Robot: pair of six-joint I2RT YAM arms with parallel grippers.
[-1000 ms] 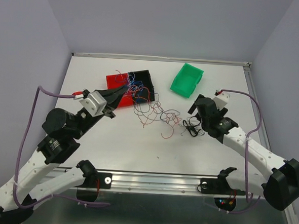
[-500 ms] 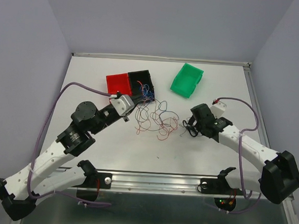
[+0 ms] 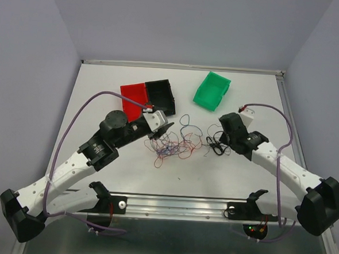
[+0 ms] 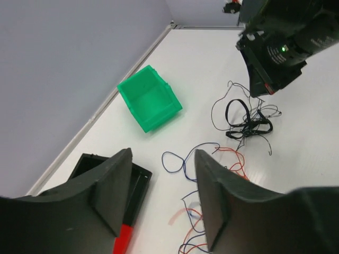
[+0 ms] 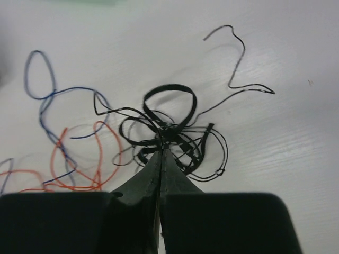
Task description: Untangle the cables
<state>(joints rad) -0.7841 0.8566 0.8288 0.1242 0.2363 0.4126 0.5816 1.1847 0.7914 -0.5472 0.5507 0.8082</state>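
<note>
The right hand point(image 5: 160, 152) is pinched shut on the black knot point(image 5: 177, 138) at its tips. I'd lift slowly, away from the red and blue strands point(image 3: 171, 144) just ahead of the left hand point(image 4: 161, 159) — which gapes empty.

White table point(image 3: 247, 85) bearing red bin point(image 3: 134, 95), black bin point(image 3: 161, 95), green bin point(image 3: 212, 90), cables point(image 3: 174, 143), seemingly tangled.
</note>
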